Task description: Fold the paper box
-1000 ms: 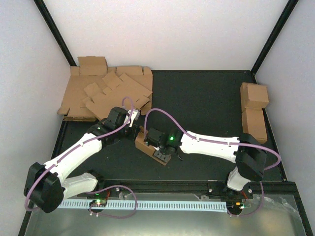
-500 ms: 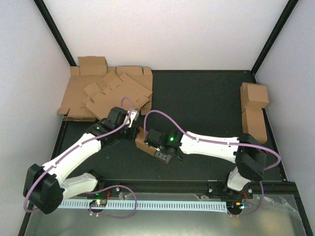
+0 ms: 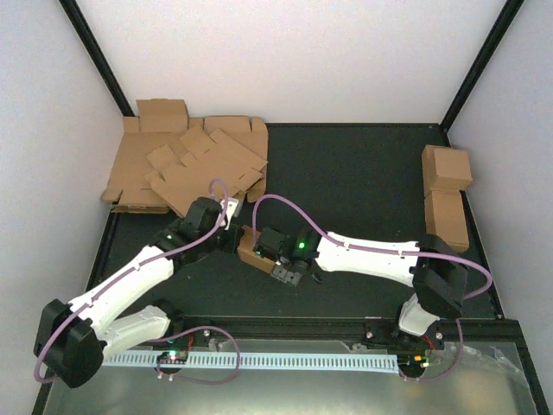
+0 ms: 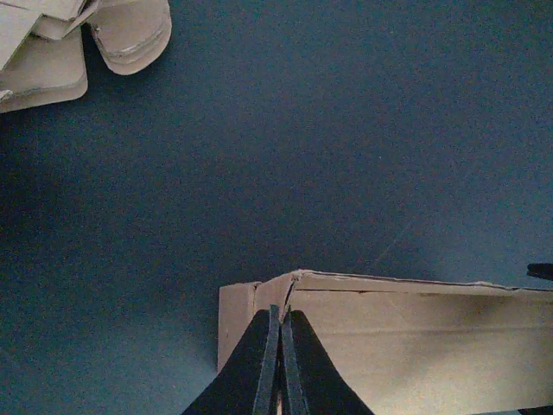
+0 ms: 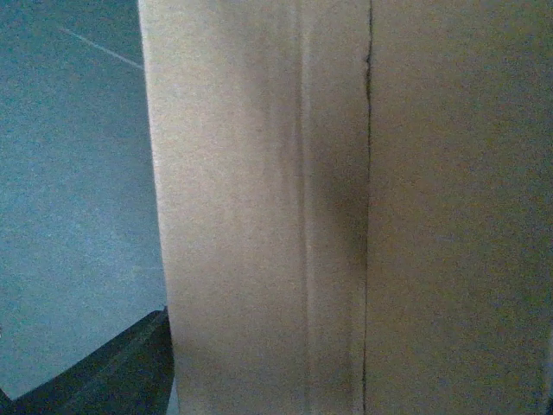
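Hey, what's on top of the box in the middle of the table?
The right claw hangs over the box, hiding most of its top; only one end shows. The shut left claw touches that end's corner. Anything under the right claw is covered.

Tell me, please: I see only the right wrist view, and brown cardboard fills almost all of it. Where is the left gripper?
Observer: The left gripper is shut, with its tips at one end corner of the paper box.
Operator: Is there other cardboard around?
Observer: Yes, a stack of flat blanks lies in the far left corner of the black table.
Operator: Are any boxes finished?
Observer: Folded cartons sit by the table's right edge.
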